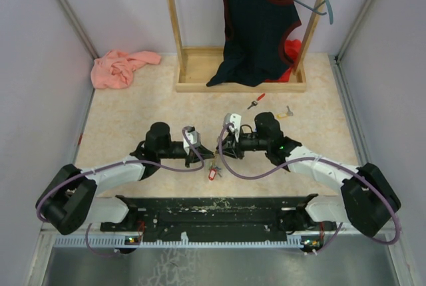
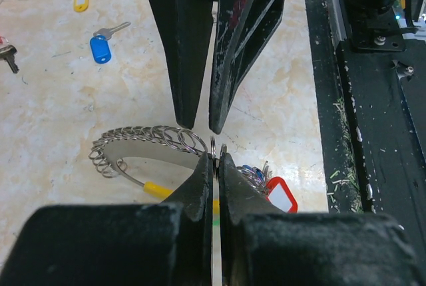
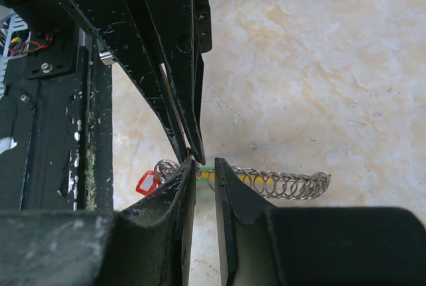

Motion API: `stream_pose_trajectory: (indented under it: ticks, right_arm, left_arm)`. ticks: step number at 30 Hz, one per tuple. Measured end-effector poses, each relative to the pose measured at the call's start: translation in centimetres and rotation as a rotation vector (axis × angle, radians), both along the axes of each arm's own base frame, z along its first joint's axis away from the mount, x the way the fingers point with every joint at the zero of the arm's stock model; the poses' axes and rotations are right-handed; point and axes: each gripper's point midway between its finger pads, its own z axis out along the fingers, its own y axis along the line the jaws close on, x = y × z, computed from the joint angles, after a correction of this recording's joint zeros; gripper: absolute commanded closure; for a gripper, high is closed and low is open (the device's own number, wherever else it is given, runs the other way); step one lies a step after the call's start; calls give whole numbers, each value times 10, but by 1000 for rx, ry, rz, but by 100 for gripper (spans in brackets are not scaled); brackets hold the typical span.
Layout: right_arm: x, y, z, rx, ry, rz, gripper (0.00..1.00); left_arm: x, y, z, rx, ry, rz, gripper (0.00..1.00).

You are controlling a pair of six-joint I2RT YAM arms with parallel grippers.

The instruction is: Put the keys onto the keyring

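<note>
Right tool, jaws narrowly apart, over the coiled keyring.

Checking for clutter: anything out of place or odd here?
A pink cloth lies crumpled in the far-left corner, and a dark top hangs on a rack behind; neither fits this job.

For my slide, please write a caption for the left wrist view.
Left jaws shut on the keyring, right jaws opposite; blue-tagged key lies beyond.
</note>
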Motion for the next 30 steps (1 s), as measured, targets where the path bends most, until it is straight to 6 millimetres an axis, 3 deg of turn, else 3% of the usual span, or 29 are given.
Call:
stream_pose_trajectory:
  ticks: [5,14,30]
  right_arm:
    - [-6,1,-7,-13,18,44,85]
    - [-12,2,-21,-37,45,90,100]
    - [-12,0,-25,-60,70,76,100]
  left_arm:
    - [-2,-2,3,-14,-6,-15,99]
    - [-4,-2,-2,-9,23,-22,99]
    - [-3,-1,-7,-28,39,-4,99]
